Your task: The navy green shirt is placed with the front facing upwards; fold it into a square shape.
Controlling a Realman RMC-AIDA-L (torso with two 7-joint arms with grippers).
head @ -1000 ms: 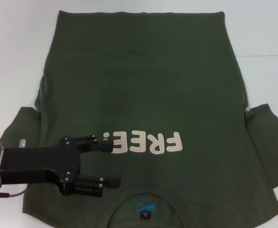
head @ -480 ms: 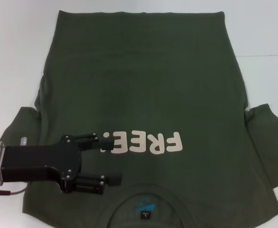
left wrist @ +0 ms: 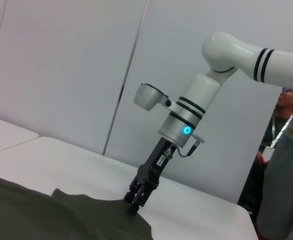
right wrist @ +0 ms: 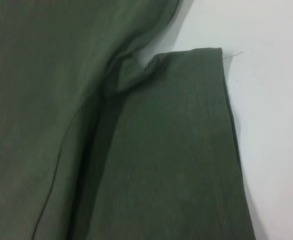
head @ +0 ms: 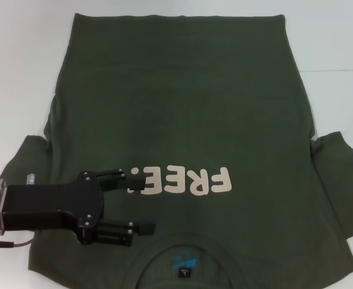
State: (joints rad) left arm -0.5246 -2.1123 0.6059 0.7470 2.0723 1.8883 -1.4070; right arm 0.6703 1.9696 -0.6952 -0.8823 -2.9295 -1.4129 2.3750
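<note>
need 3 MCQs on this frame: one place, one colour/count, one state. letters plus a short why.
1. Where is the left gripper?
A. above the shirt's chest near the collar, on the robot's left
B. off the shirt, on the bare table
C. above the far hem

2. What colour is the "FREE!" print on the navy green shirt?
A. bright yellow
B. pale pink
C. black

3. How do the left gripper's fingers stand?
A. shut on a sleeve
B. shut on the collar
C. open, holding nothing

Answers:
1 A: the head view shows it over green cloth between the print's end and the collar.
2 B: the letters read pale pink on dark olive green.
3 C: two fingers sit apart with cloth visible between them.

The right gripper shows only in the left wrist view, tip down at the shirt's sleeve edge.
</note>
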